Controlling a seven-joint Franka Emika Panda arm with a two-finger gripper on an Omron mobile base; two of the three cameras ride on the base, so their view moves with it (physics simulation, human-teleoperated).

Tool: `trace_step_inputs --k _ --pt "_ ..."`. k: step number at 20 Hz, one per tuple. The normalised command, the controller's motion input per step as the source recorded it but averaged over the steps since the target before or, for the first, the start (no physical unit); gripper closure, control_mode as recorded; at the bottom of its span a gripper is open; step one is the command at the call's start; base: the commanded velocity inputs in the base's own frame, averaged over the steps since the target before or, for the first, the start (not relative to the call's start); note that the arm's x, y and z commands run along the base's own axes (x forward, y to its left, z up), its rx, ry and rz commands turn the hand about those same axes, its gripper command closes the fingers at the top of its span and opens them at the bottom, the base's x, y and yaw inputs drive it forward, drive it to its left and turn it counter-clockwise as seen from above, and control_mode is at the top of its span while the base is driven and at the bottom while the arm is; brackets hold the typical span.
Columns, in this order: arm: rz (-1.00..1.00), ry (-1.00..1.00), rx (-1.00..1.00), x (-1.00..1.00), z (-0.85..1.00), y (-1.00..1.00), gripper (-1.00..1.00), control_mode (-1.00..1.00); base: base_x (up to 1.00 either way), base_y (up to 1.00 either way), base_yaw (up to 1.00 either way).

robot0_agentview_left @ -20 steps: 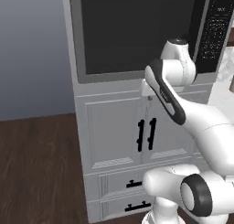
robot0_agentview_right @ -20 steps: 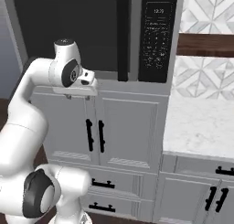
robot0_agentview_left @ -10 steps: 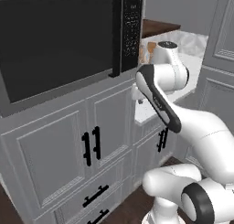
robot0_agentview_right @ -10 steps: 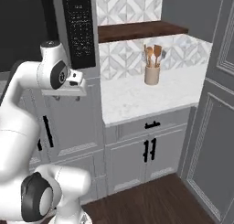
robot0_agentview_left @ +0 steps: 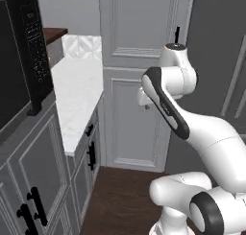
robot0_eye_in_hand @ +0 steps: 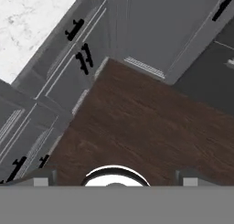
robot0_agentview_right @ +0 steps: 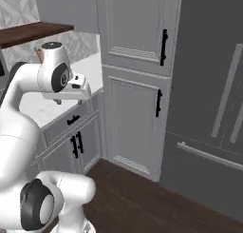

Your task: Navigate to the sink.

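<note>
The sink is out of view. My arm is folded in front of the base, with the hand held at counter height beside the white counter's end. In the hand view the gripper points down at the dark wood floor. Its two fingertips stand far apart at the bottom of that view, open, with nothing between them.
A white marble counter over grey base cabinets runs along the left, and a black microwave is at the far left. A tall grey cabinet stands ahead, with a dark refrigerator to its right. Dark wood floor lies between.
The whole scene has swung as the base turned right: the microwave has slid to the left edge, and the counter end, tall cabinet and refrigerator have come into view. The arm's pose is unchanged.
</note>
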Motion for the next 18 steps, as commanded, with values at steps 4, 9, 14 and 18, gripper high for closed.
trace_step_inputs --k 4,9,14,18 --pt "0.00 0.00 0.00 0.00 0.00 0.00 -1.00 1.00 0.00 0.17 -1.00" --pt "0.00 0.00 0.00 0.00 0.00 0.00 -1.00 1.00 0.00 0.17 -1.00" --pt "0.00 0.00 0.00 0.00 0.00 0.00 -1.00 1.00 0.00 0.14 -1.00" --pt "0.00 0.00 0.00 0.00 0.00 0.00 -1.00 1.00 0.00 0.12 -1.00"
